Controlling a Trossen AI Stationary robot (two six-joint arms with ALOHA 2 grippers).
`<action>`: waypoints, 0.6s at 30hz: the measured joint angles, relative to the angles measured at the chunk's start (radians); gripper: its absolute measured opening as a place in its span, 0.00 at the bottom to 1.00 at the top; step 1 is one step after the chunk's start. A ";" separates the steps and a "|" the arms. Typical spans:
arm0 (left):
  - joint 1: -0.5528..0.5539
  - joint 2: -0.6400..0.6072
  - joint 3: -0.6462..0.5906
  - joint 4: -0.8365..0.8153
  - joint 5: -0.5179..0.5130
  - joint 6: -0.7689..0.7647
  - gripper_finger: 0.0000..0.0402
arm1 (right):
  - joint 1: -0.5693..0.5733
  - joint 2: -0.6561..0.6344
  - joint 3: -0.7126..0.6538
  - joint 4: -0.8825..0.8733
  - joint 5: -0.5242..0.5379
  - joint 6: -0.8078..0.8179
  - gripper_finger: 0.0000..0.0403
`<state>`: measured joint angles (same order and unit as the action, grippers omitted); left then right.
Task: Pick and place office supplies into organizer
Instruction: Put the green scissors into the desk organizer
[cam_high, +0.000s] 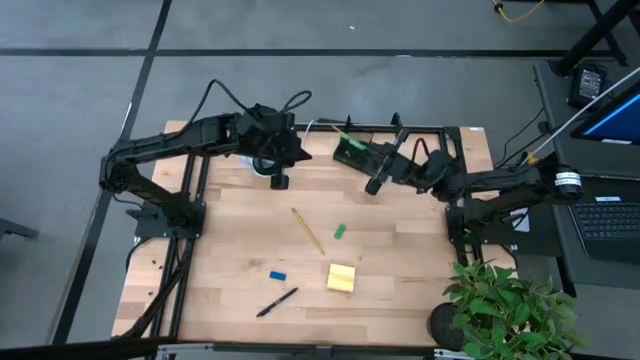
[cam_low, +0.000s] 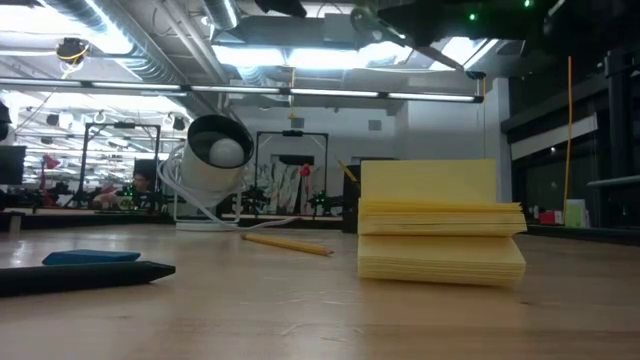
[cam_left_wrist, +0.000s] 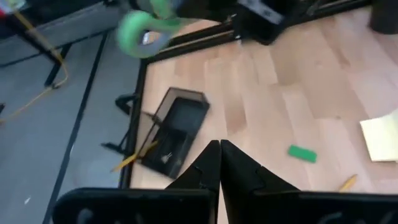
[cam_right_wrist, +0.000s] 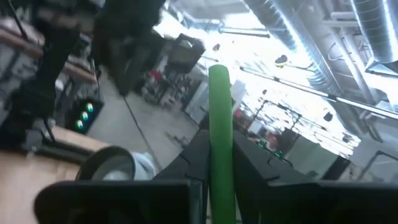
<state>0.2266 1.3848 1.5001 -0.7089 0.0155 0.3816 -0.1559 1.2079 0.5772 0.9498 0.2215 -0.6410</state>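
Your right gripper (cam_right_wrist: 217, 165) grips what looks like the green-handled scissors (cam_right_wrist: 219, 124) above the organizer (cam_high: 352, 150); lower and release. Left gripper (cam_left_wrist: 219, 163) is closed, empty.

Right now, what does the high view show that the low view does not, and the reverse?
Only the high view: the small green flat piece and the leafy potted plant. Only the low view: the room's ceiling lights. Both: the square yellow sticky-note pad, the thin wooden pencil, the small blue eraser, the black pen.

Left pincer (cam_left_wrist: 219, 163) closed; right pincer (cam_right_wrist: 219, 163) clamped.
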 joint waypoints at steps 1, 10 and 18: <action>0.006 -0.008 -0.027 0.030 0.018 0.005 0.01 | -0.022 0.000 -0.009 0.021 -0.034 0.024 0.12; 0.074 -0.116 -0.316 0.389 0.070 0.004 0.01 | -0.168 0.050 -0.027 0.107 -0.237 0.177 0.12; 0.141 -0.163 -0.562 0.761 0.128 -0.038 0.01 | -0.251 0.231 0.045 0.183 -0.383 0.255 0.12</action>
<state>0.3678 1.2217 0.9379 0.0520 0.1440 0.3440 -0.4065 1.4384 0.6223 1.1331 -0.1615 -0.3864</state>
